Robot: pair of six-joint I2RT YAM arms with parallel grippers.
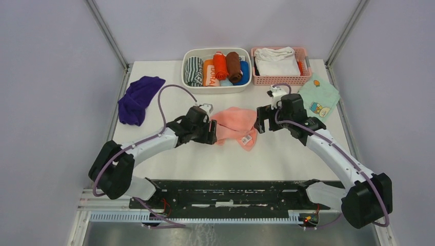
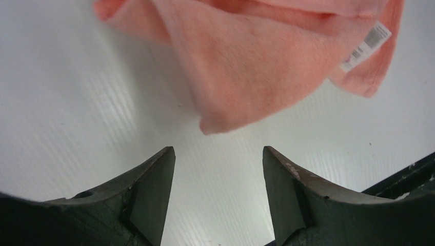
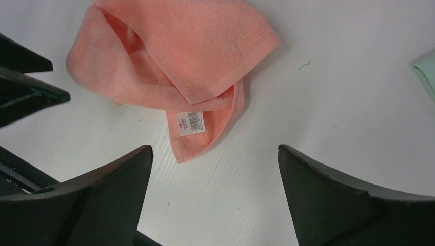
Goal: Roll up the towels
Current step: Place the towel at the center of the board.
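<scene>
Pale grey walls (image 1: 46, 77) close in on three sides, with slim aluminium posts (image 1: 106, 32) rising at the far corners. Under me lies the flat white table (image 1: 215, 159), smooth, with a faint ribbed grain in the wrist views. My two white, black-jointed arms reach in from the near edge toward the middle, each trailed by a purple cable.

At the far edge sits a white oval plastic tub (image 1: 215, 88) packed with rolled cloths (image 1: 221, 66) side by side: striped, orange, brown and blue. Just to its right is a pink slotted plastic basket (image 1: 280, 80) holding a white folded cloth (image 1: 277, 61). The mint-green cartoon-print cloth (image 1: 319, 97) lies flat near that basket, by my right forearm.

The deep purple towel (image 1: 137, 98) is a soft crumpled heap at the table's far left, well apart from both my pincers. The salmon-pink towel (image 1: 235, 125) is fuzzy terry, loosely folded over itself with a stitched hem, and lies in the middle between my pincers. My left gripper (image 1: 211, 132) is spread wide just beside its left edge, dark curved fingers over bare table, pinching nothing. My right gripper (image 1: 259, 123) is likewise spread, near the towel's right side and gripping nothing. A small white barcode label (image 1: 247, 139) hangs from the towel's near corner.
</scene>
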